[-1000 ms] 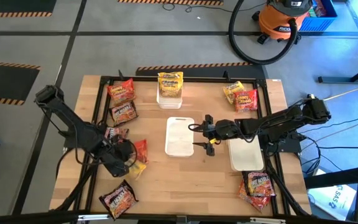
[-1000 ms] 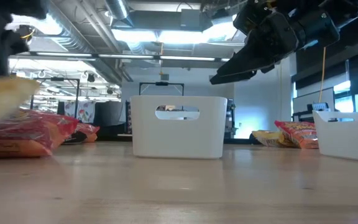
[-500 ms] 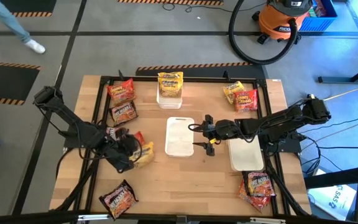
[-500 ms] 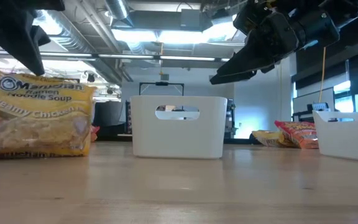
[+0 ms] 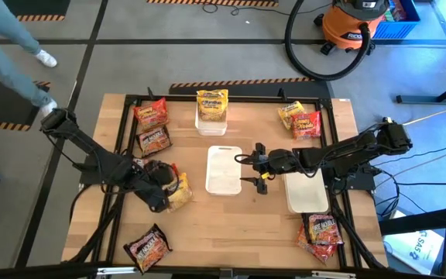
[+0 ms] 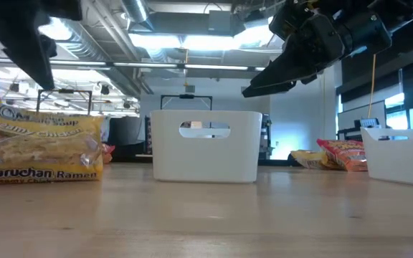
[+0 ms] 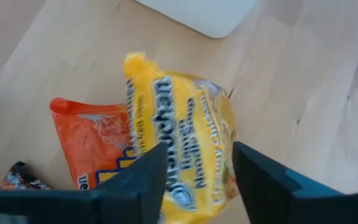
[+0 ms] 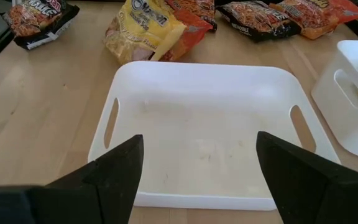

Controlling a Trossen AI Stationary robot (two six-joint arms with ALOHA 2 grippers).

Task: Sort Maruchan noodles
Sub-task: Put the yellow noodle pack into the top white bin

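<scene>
A yellow Maruchan packet (image 5: 180,191) lies on the table's left half, one side resting on an orange packet (image 7: 95,143). My left gripper (image 7: 199,152) hangs open just above it, one finger on either side, touching nothing; the low view shows the packet (image 6: 38,147) propped on its edge below the dark fingers. My right gripper (image 8: 197,180) waits open above the right edge of the empty middle white tray (image 5: 224,170).
A far tray (image 5: 212,124) holds yellow packets. Another white tray (image 5: 307,192) sits at the right. Loose packets lie far left (image 5: 151,115), far right (image 5: 300,120), near left (image 5: 147,246) and near right (image 5: 322,231). A person's legs (image 5: 6,46) pass beyond the far left corner.
My left gripper has opened above the yellow packet. The packet hung upright below the fingers half a second ago; now it has been let go and has tipped flatter onto the table. A person has walked in at the far left.
</scene>
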